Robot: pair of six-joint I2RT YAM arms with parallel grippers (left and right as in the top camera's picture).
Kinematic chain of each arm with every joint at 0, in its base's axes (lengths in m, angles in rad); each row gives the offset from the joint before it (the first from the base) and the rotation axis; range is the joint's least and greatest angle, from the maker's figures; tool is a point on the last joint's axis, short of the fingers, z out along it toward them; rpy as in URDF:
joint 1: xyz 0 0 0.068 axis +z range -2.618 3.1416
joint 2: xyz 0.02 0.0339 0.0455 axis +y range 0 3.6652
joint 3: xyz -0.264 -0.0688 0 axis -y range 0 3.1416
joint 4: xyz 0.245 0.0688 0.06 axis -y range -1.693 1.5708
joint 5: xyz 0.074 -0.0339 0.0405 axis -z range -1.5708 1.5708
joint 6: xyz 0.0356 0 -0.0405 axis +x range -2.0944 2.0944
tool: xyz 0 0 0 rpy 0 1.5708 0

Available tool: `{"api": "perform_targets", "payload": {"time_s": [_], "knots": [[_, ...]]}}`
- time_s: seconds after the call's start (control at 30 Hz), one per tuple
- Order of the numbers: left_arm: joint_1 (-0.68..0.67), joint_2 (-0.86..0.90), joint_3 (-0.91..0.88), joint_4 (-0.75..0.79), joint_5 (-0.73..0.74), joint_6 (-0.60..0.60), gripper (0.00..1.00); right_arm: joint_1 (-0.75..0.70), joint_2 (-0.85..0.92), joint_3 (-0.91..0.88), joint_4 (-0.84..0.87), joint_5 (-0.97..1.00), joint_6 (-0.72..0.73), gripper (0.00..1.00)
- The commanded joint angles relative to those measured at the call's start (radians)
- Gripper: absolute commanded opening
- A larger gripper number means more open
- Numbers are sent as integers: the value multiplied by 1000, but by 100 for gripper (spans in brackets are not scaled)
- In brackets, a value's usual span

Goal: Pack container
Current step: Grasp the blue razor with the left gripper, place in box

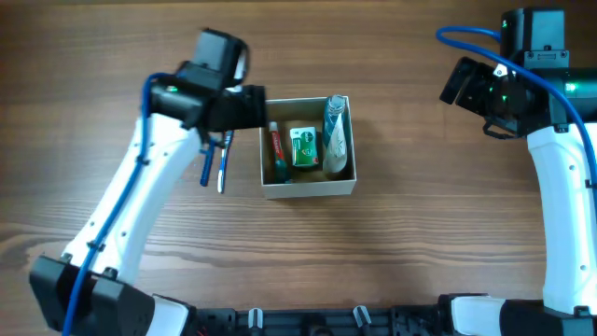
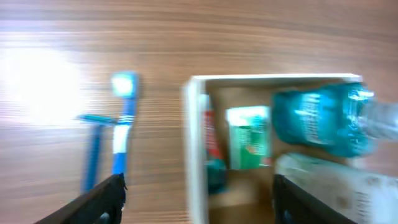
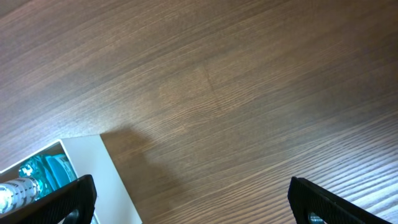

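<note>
Container (image 1: 308, 189) mid-table (image 1: 420, 252), toiletries inside. Left hand (image 2: 196, 202) part open, empty, above container's wall. Right hand (image 3: 199, 208) spread, empty, well apart. Next, likely: centre left hand over toothbrush (image 2: 122, 134), pinch mid-handle, avoid razor (image 2: 93, 152) just beside.

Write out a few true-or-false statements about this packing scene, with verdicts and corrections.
1. The toothbrush lies on the table, outside the container. True.
2. The green box sits on the table beside the container. False: it is inside the container.
3. The right gripper holds the blue bottle. False: it is open and empty, and the bottle lies in the container.
4. The left gripper is open and holds nothing. True.
</note>
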Motion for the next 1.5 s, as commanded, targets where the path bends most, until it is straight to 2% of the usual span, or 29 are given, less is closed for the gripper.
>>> {"api": "perform_targets", "payload": {"time_s": [0.0,0.17,0.23,0.37,0.47,0.57,0.67,0.77,0.87,0.93,1.13,1.23,1.33,1.47], "knots": [[116,82,-18,-37,-69,154,80,-4,8,-8,2,-1,19,100],[220,244,-76,-34,-42,201,78,-4,8,-8,2,-1,19,100],[234,314,-76,-31,-35,251,75,-4,8,-8,2,-1,19,100],[236,413,-76,-31,-32,254,71,-4,8,-8,2,0,19,100],[236,452,-79,-29,-32,254,64,-4,8,-8,2,0,19,100],[236,469,-91,2,-32,254,62,-4,8,-8,2,-1,19,100],[236,473,-122,64,-27,254,56,-4,8,-8,2,-1,19,100],[236,473,-159,114,-5,253,44,-4,8,-8,2,-1,19,100],[236,473,-170,123,4,249,18,-4,8,-8,2,0,19,100],[236,467,-170,109,2,249,5,-4,8,-8,2,0,19,100],[234,362,-123,10,9,172,4,-4,8,-8,2,0,19,100],[212,240,-49,-66,138,162,4,-4,8,-8,2,0,19,100],[142,116,-36,-29,231,97,4,-4,8,-8,2,0,19,100],[-34,69,-38,98,221,61,4,-4,8,-8,2,0,19,100]]}}
